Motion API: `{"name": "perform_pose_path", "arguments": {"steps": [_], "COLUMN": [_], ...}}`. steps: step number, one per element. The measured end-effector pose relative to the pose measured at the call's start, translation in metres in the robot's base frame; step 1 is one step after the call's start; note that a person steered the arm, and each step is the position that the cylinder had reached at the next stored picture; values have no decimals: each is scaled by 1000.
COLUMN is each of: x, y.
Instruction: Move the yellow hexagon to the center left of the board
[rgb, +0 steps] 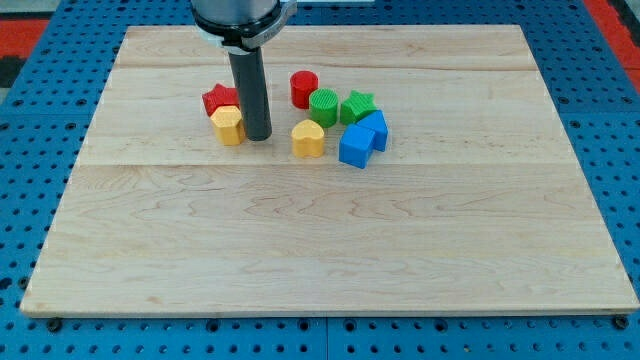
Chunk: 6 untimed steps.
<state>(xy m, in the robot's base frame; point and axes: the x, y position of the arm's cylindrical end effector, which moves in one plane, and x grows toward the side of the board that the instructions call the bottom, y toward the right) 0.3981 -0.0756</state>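
The yellow hexagon (228, 125) lies on the wooden board (330, 230), left of centre in the upper half. My tip (259, 136) stands just to the hexagon's right, touching or nearly touching it. A red star-shaped block (218, 99) sits right behind the hexagon, touching it. The rod hides part of the red star's right side.
To the right of my tip lies a cluster: a yellow heart-shaped block (308, 138), a red cylinder (304, 88), a green cylinder (323, 106), a green star (357, 107), a blue cube (355, 146) and a second blue block (376, 128) behind it.
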Motion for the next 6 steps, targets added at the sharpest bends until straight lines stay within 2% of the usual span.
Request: {"name": "perform_pose_path", "arguments": {"steps": [3, 4, 5, 6], "x": [0, 0, 13, -4], "y": [15, 11, -29, -17]}}
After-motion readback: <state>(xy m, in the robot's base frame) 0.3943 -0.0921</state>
